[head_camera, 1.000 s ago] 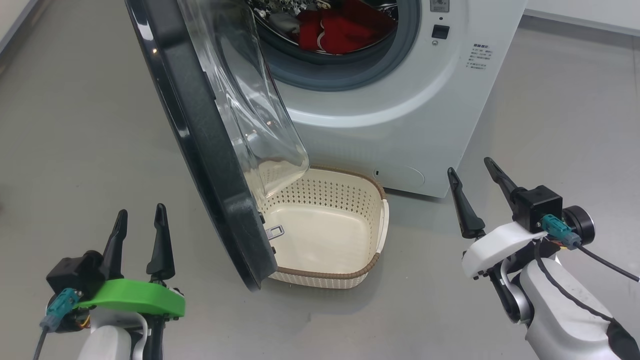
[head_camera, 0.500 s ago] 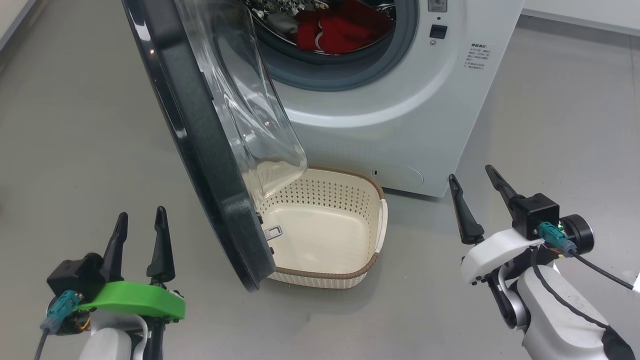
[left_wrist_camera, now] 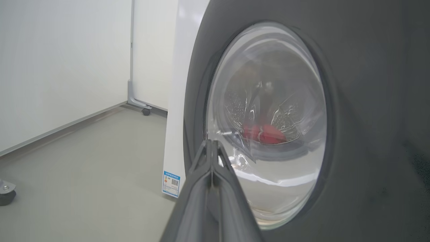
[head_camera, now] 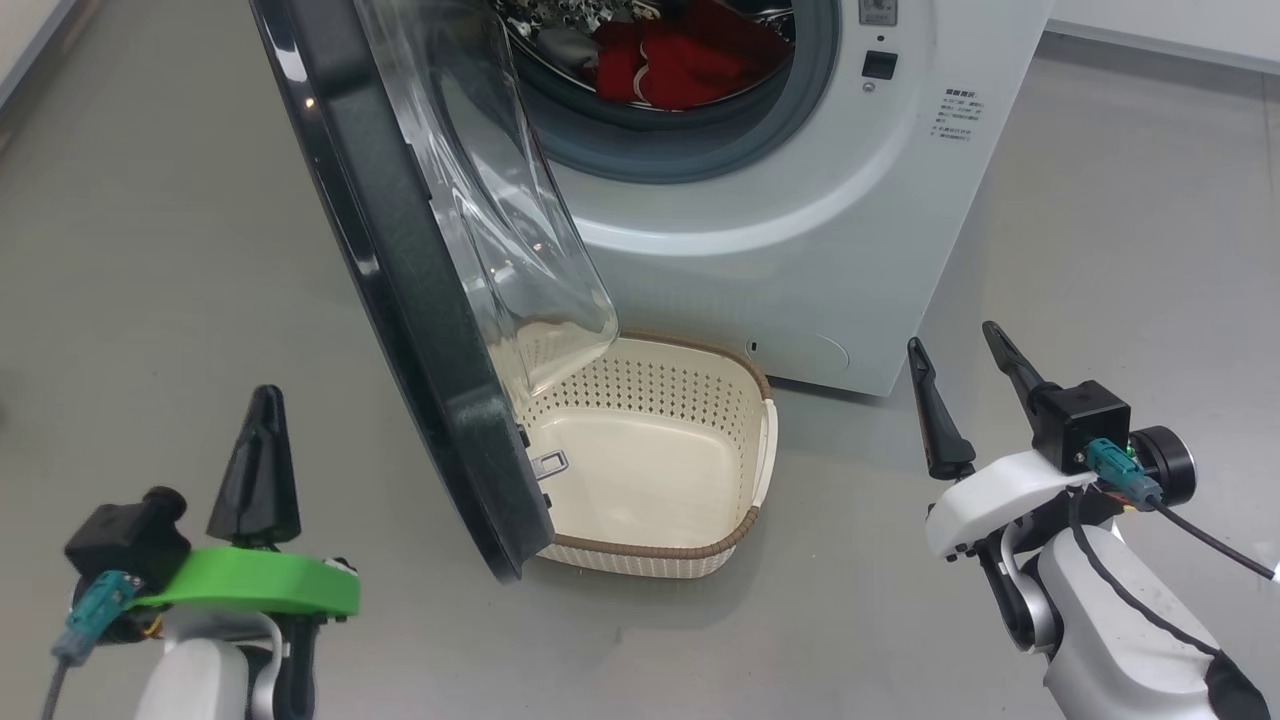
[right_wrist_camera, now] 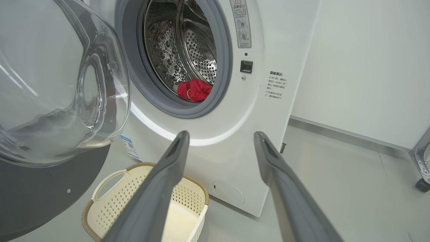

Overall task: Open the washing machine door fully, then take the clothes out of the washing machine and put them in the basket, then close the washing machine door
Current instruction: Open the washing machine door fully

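Here the washing machine door [head_camera: 400, 300] stands swung out from the washing machine [head_camera: 800, 230], its black rim edge-on to the head camera and its clear glass dome [head_camera: 500, 230] bulging towards the drum mouth. The clothes [head_camera: 680, 60], a bright red bundle, lie at the bottom of the perforated steel drum [right_wrist_camera: 198, 43], just behind the grey rim seal [right_wrist_camera: 224, 67]. The basket [head_camera: 640, 548] sits on the floor [head_camera: 150, 250] right in front of the machine, below the drum mouth. In the head view the door's lower edge hangs over the basket's left part, and the dome overlaps its back wall. The left gripper [head_camera: 264, 395] is at the lower left, outside the door, clenched with both fingers pressed flat together and nothing between them. Its wrist camera looks through the door's glass at the red clothes. The right gripper [head_camera: 951, 336] hovers at the lower right, to the right of the basket and apart from it, fingers spread wide and holding nothing, pointing towards the machine's white front. A small blue label [left_wrist_camera: 171, 183] is stuck low on the machine's front
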{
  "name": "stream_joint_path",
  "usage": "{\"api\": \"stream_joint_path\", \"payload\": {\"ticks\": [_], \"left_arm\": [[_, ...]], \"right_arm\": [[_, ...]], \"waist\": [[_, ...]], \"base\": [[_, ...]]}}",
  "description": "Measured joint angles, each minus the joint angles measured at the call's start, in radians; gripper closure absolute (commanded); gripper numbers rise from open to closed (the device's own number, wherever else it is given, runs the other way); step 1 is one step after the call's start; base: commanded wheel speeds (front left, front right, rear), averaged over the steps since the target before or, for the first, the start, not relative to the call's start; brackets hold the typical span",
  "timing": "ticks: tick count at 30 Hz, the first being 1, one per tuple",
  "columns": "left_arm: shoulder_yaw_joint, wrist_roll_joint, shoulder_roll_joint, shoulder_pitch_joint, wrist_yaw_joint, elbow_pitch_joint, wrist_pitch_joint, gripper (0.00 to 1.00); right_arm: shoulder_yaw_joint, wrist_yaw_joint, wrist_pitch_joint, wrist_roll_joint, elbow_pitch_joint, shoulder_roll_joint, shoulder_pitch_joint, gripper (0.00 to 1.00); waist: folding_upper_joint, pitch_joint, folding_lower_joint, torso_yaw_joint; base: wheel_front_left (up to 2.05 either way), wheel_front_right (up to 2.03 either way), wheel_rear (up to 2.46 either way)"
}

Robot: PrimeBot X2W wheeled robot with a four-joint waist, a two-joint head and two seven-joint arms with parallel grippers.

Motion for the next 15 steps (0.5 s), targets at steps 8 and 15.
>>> {"api": "stream_joint_path", "payload": {"ticks": [8, 15], "left_arm": [[0.06, 0.016, 0.0, -0.042, 0.0, -0.255, -0.003, 1.0], [-0.004, 0.059, 0.002, -0.091, 0.0, -0.523, -0.008, 1.0]], "right_arm": [[-0.016, -0.001, 0.0, -0.018, -0.009, 0.012, 0.014, 0.0], [-0.029, 0.0, 0.0, -0.033, -0.02, 0.018, 0.018, 0.0]], "waist": [[0.0, 0.003, 0.0, 0.009], [0.0, 0.009, 0.0, 0.012]], "base": [[0.0, 0.0, 0.0], [0.0, 0.0, 0.0]]}}
